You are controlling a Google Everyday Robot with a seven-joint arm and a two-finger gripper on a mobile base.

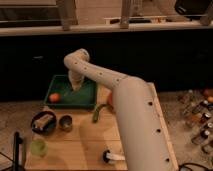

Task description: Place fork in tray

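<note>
The dark-green tray (87, 96) lies at the back left of the wooden table. My gripper (75, 86) hangs from the bent wrist and points down over the middle of the tray, well above its floor. I cannot make out the fork as a separate thing; it may be hidden at the gripper. A small orange object (54, 97) lies in the tray's left part.
A curved green vegetable (96, 114) lies just in front of the tray. A black bowl (43, 121), a metal cup (65, 122) and a green cup (38, 147) stand at the left. A white-handled tool (112, 157) lies near the front edge. Bottles (197, 107) stand at the right.
</note>
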